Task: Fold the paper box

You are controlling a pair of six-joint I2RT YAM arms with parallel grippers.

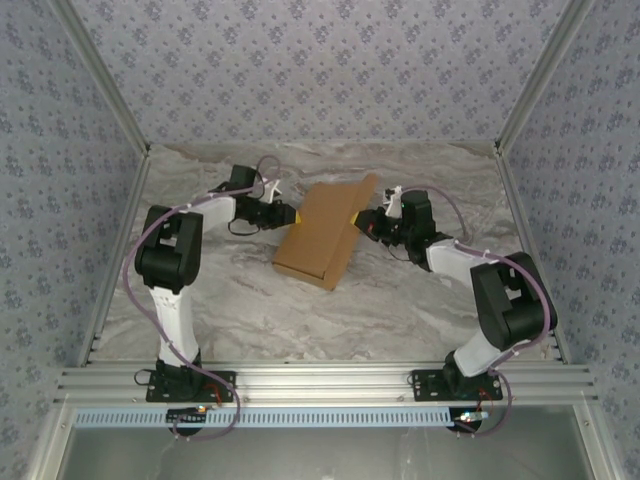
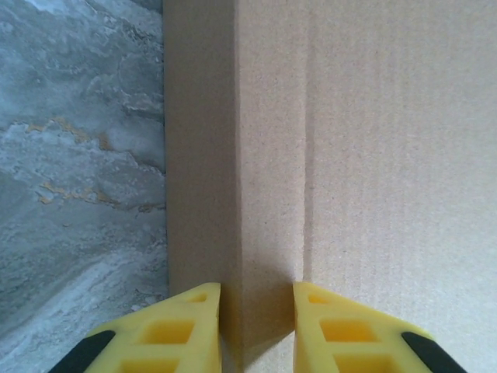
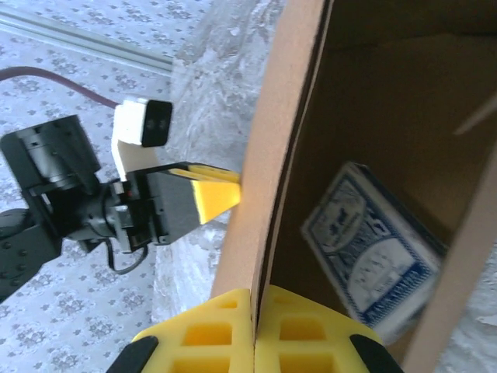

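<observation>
At the pinch point, R claw (image 3: 255, 294) is clamped tight on the free edge of the paper box's raised lid; a blue-and-white card packet (image 3: 371, 256) lies inside. L claw (image 2: 258, 294) is narrow, straddling a fold ridge on the opposite outer face; can't tell if it's actually biting. Box sits mid-way on the bench (image 1: 300, 315), nearer the far edge, btwn both claws, one panel tilted up. Step, as I read it: squaring walls & bringing the lid over. Next needs both claws moving together, lid swung down along its crease, tabs lined up w/ slots, packet not crushed.
</observation>
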